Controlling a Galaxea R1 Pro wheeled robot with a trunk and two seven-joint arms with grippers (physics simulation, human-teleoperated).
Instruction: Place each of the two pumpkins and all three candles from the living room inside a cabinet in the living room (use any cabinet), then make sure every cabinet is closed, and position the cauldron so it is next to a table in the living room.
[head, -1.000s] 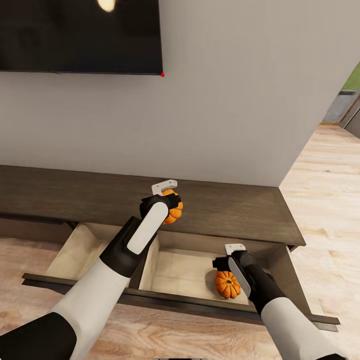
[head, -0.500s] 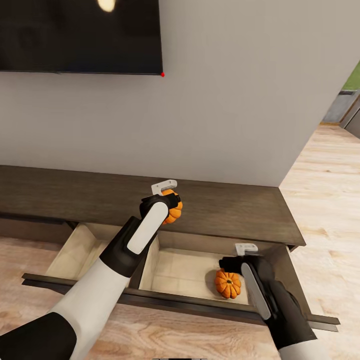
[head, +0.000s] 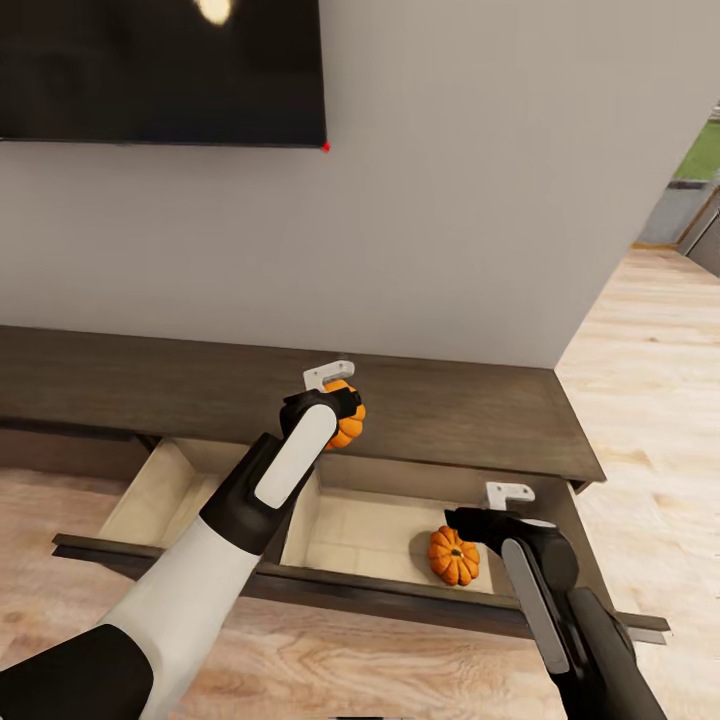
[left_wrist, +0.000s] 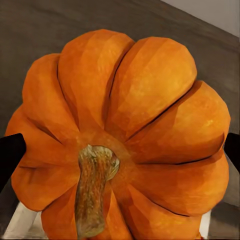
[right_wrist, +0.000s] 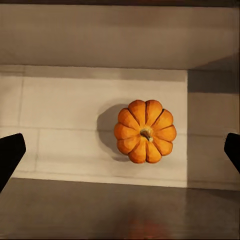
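Right end effector (head: 497, 507): hovering spread wide, gripping nothing, above the open right drawer (head: 360, 545) of the dark-brown media cabinet (head: 470, 420).
First pumpkin (head: 454, 556): already lying on that drawer's pale floor.
Left end effector (head: 336, 385): clamping the second pumpkin (head: 346, 425) over the cabinet top, awaiting stowing.
Remaining, judging by this: second pumpkin, three candles, closing drawers, positioning cauldron.

The cabinet (head: 470, 420), long, low and dark brown, stands on a pale wood floor (head: 650, 360) against a grey wall. Its wide drawer (head: 360, 535) is pulled out, pale tan inside. One pumpkin (head: 454, 556) sits upright on the drawer's bottom, near the right end.
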